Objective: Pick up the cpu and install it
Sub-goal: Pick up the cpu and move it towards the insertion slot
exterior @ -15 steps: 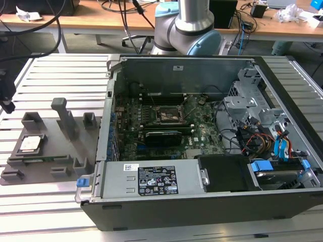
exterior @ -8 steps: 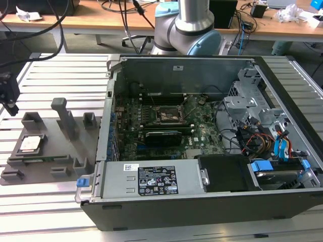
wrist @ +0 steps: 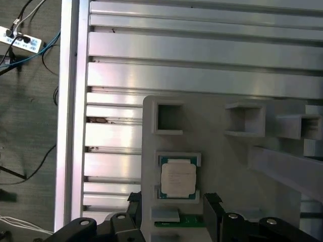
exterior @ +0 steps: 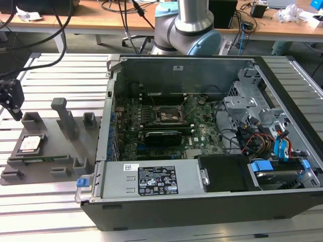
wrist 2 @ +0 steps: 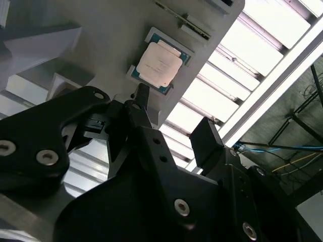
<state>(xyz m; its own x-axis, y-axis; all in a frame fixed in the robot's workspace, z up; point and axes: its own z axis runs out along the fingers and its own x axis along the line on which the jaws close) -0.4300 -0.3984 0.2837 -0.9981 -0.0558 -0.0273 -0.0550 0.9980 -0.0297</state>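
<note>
At the exterior view's left, well apart from the open computer case, the cpu lies flat, silvery top up, in a shallow square pocket of the grey fixture plate. Our gripper hangs above that plate and touches nothing. From the exterior view it seems to sit a little to the far side of the chip.

We see in both wrist views that the jaws stand wide apart with nothing held. In the first wrist view the black fingers flank the chip's outline.

We judge the step in hand to be the approach for the pick. To do it well, we want the gap centred over the chip and the fingers square to two opposite edges. We also want the travel straight down, so the tips miss the pocket's raised corners.

The chip is thin, so we think the tips must reach low before they close. The squeeze should be gentle and on the rim, not on the top. A green strip lies just beside the pocket, and we keep the fingers clear of it. A skewed grip would tilt the chip, which we expect would hamper seating it in the socket.
</note>
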